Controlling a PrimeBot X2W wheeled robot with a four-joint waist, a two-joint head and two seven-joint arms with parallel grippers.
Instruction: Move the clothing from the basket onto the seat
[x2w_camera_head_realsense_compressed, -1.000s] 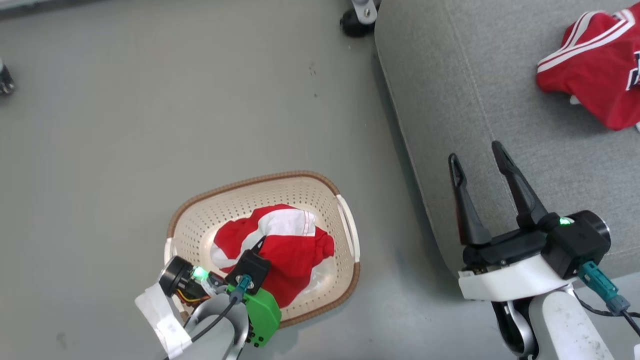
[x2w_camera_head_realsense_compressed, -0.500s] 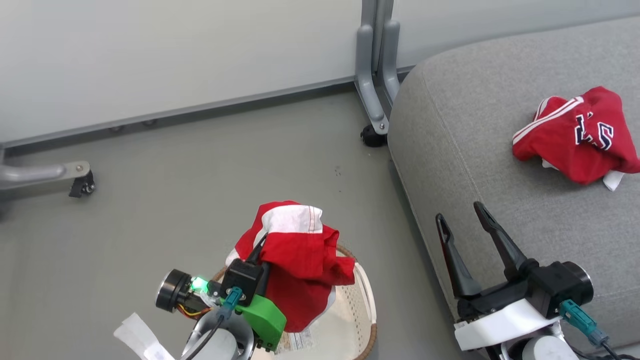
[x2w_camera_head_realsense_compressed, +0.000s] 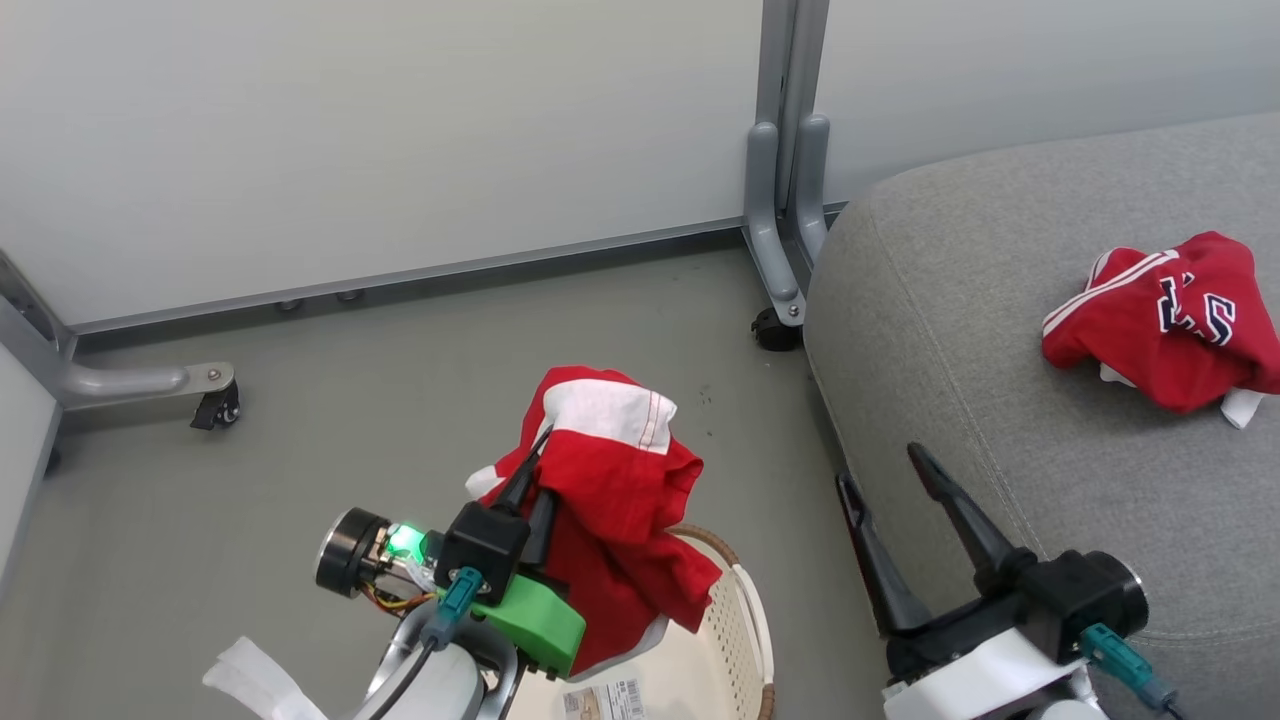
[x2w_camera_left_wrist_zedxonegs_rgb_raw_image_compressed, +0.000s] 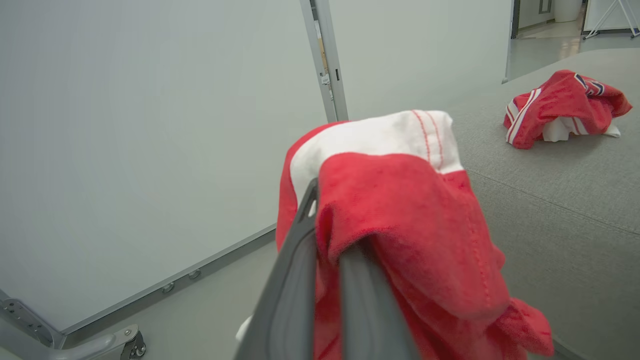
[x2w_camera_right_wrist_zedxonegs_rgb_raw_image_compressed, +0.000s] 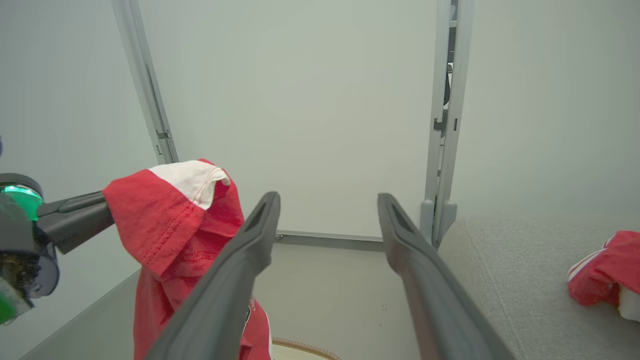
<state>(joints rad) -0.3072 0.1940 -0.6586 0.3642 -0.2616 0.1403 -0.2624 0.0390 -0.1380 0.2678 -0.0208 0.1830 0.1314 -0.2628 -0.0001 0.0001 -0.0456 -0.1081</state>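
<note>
1. Left gripper (x2w_camera_head_realsense_compressed: 537, 462): the fingers are pressed together, pinching a fold of the held garment (x2w_camera_head_realsense_compressed: 610, 480). The fabric is draped over the fingertips and hangs down along the gripper body.
2. Held garment: red soft fabric, with a white panel uppermost just beyond the left gripper's fingertips. Its lower folds hang beside the green wrist part, above the basket (x2w_camera_head_realsense_compressed: 745, 600). Whether the lowest fold touches the basket rim cannot be told.
3. Basket: cream perforated wall with a brown woven-look rim, standing on the floor (x2w_camera_head_realsense_compressed: 300, 420) directly beneath the left gripper. A label sticker (x2w_camera_head_realsense_compressed: 600, 697) is visible on its bottom, below the gripper's wrist.
4. Right gripper (x2w_camera_head_realsense_compressed: 882, 466): the fingers are spread wide with nothing between them. It hangs to the right of the left gripper, well apart from the held garment, its fingertips at the near edge of the seat (x2w_camera_head_realsense_compressed: 1000, 350).
5. Seat: a grey woven cushion extending ahead and to the right of the right gripper.
6. Second garment (x2w_camera_head_realsense_compressed: 1165, 320): crumpled on the seat, ahead and to the right of the right gripper and well apart from its fingertips. It is red with white stripes and dark navy numerals.
7. Grey post (x2w_camera_head_realsense_compressed: 785, 200): stands ahead, between the two grippers' lines, with its caster (x2w_camera_head_realsense_compressed: 770, 330) just beside the seat's far corner
</note>
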